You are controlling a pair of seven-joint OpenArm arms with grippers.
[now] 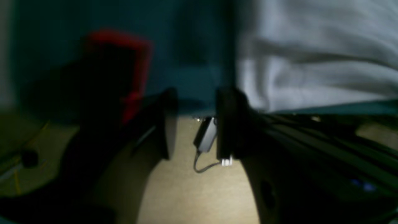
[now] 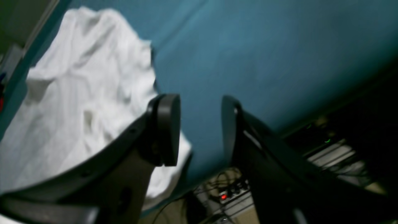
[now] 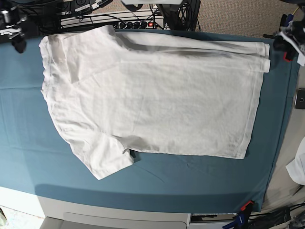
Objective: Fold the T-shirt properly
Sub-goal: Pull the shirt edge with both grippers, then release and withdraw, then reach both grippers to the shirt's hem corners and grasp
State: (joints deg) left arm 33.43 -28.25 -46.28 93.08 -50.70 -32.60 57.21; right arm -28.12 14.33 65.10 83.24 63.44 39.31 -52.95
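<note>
The white T-shirt (image 3: 157,100) lies flat on the teal sheet (image 3: 190,181), with its sleeves at the left and its hem at the right. Its far long edge is folded over into a strip (image 3: 200,45). My right gripper (image 3: 16,31) hangs off the shirt's far left corner. In the right wrist view it (image 2: 200,127) is open and empty over teal, with the T-shirt (image 2: 77,93) beside it. My left gripper (image 3: 286,42) sits beyond the far right corner. Seen in the blurred left wrist view, it (image 1: 197,124) is open over the table edge, next to the T-shirt (image 1: 311,62).
A power strip (image 3: 136,24) with a red light and cables lies behind the table's far edge. A red clamp (image 1: 136,71) is near the left gripper, and another (image 3: 246,206) holds the sheet's near right corner. A small dark device (image 3: 300,98) and a white cloth (image 3: 298,167) lie to the right.
</note>
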